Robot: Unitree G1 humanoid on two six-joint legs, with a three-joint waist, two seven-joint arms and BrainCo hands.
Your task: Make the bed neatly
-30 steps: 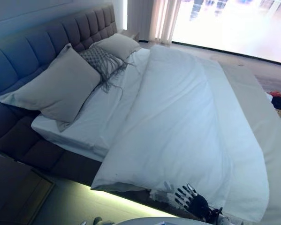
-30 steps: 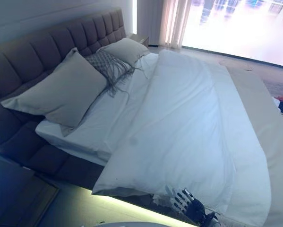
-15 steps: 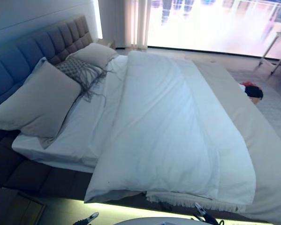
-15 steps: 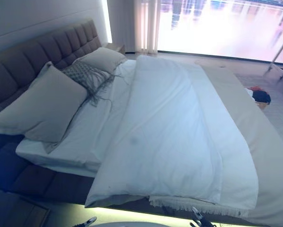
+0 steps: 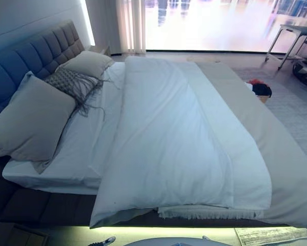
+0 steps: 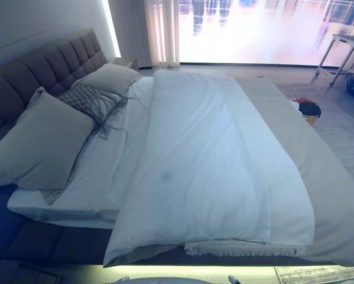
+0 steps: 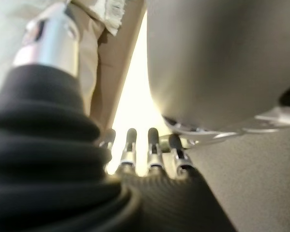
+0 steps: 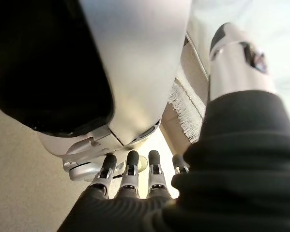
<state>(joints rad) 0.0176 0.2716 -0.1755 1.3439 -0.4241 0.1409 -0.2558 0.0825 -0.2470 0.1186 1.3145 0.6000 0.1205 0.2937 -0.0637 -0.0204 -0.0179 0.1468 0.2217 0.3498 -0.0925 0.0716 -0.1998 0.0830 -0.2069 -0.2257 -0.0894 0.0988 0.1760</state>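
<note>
The bed fills the head views, its white duvet spread lengthwise over a beige cover with a fringed edge at the near side. Two beige pillows and a grey tasselled cushion lean against the headboard. The left hand and right hand hang empty beside the bed, fingers straight and side by side.

Bedroom in a home: bed w/ pillows, tufted headboard.
</note>
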